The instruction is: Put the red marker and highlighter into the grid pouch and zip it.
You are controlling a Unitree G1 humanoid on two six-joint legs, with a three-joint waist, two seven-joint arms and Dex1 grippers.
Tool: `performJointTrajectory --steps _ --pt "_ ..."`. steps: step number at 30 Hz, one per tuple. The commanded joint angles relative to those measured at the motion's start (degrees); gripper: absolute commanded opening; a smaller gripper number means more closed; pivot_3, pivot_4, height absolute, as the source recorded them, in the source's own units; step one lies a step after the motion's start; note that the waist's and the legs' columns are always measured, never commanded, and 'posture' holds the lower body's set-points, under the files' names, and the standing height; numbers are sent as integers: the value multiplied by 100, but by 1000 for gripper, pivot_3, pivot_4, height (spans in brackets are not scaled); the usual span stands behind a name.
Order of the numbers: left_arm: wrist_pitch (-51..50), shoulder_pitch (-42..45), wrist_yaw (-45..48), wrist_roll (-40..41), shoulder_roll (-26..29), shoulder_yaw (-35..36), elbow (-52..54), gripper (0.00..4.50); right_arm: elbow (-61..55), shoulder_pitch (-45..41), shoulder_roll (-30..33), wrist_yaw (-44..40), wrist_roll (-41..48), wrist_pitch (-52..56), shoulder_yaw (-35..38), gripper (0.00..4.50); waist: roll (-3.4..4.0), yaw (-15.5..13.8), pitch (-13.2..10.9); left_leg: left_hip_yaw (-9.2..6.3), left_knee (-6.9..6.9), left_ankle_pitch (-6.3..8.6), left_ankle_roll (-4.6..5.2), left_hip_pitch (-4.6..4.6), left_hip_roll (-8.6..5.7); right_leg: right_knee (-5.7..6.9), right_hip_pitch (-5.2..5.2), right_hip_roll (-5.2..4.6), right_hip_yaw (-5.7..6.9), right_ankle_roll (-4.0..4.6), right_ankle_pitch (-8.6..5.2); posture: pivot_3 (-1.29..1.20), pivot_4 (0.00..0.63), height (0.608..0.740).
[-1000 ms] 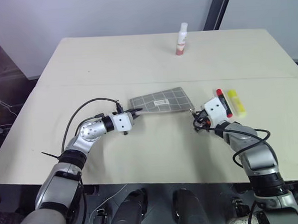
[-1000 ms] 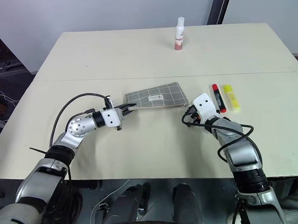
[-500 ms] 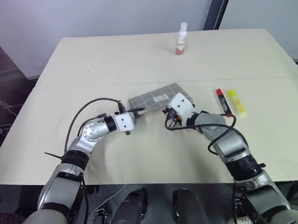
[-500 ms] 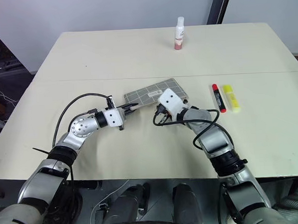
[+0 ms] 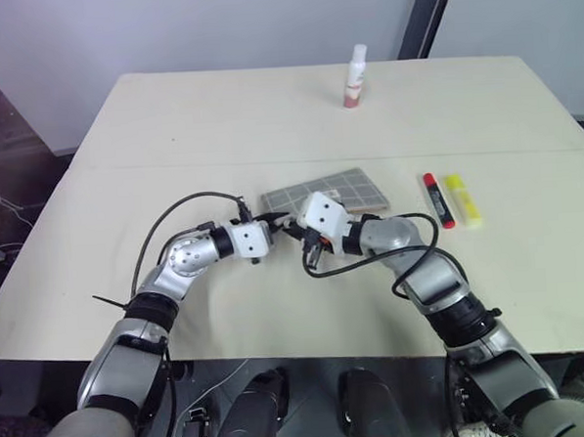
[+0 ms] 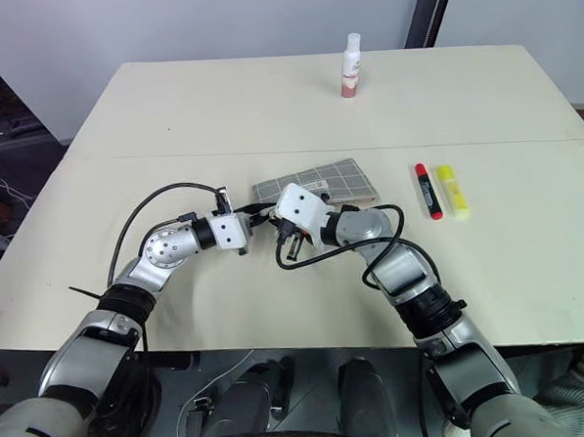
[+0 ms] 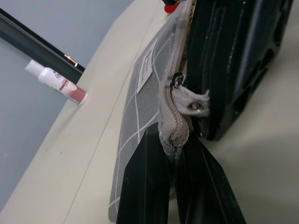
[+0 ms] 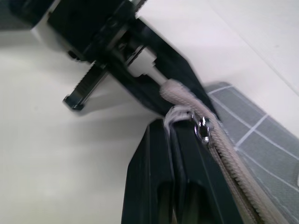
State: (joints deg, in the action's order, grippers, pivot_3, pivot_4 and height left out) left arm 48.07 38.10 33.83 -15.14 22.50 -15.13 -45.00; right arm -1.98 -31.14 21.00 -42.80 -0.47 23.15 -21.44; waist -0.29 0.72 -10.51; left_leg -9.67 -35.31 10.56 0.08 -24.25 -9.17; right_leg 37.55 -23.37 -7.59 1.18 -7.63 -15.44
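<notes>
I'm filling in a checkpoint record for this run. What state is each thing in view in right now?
Grey fabric grid pouch: flat on the table, one end pinched.
Slim red marker: lying on the table, outside the pouch.
Flat yellow highlighter: lying beside the marker, outside the pouch.
White bottle: upright at the far edge.
Left gripper: shut on the pouch's zipper end.
Right gripper: shut at the zipper pull.

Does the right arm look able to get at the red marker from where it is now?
Probably yes, but not right away. The right gripper is shut on the grid pouch's zipper pull, across from the left gripper. The red marker lies on bare table on its side, nothing between.
</notes>
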Motion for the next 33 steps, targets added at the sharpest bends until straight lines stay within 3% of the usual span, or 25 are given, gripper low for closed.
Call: performJointTrajectory --steps 1,5,10,14,17,21,28,33 --pt "89 -75 39 -46 -25 -159 184 0 -341 -7 5 -94 158 3 167 50 0 -1 0 0 0 0 0 0 0 0 0 0 0 0 0 0 150 740" --pt "38 -169 41 27 50 -97 273 0 -749 441 469 -169 147 -15 421 1820 0 -17 0 -2 2 0 0 -1 -1 -1 -1 -1 0 0 0 0 150 740" --pt "-30 -325 83 207 158 -7 470 0 -1678 1452 374 305 992 213 1739 4450 0 1 0 -2 9 1 2 -3 0 -7 -4 -2 -1 0 0 0 150 740" --pt "-56 -425 130 332 249 65 559 0 -2536 2520 70 745 1476 87 2518 4486 0 1 0 -4 15 2 1 -2 4 -6 -7 1 -12 0 -1 0 150 740" --pt "-105 -460 128 433 278 119 562 0 -2783 2876 -88 1326 1319 61 2881 4486 1 5 0 2 13 2 1 -1 3 -6 -7 2 -22 0 -1 0 150 740" --pt "-134 -479 134 469 301 121 582 0 -2152 2626 58 2375 534 376 3176 4486 1 -10 0 8 8 2 -1 10 1 -7 -3 6 -31 7 5 0 150 740" --pt "-146 -481 135 458 303 89 620 0 -841 1924 679 2413 333 665 3217 4486 1 -12 0 7 11 0 0 21 6 -7 -2 19 -42 13 11 0 150 740" --pt "-211 -641 120 479 385 130 827 0 -33 1553 1071 2004 718 1026 3458 4486 1 -12 0 8 15 0 1 20 4 -10 -3 19 -44 11 11 0 150 740"
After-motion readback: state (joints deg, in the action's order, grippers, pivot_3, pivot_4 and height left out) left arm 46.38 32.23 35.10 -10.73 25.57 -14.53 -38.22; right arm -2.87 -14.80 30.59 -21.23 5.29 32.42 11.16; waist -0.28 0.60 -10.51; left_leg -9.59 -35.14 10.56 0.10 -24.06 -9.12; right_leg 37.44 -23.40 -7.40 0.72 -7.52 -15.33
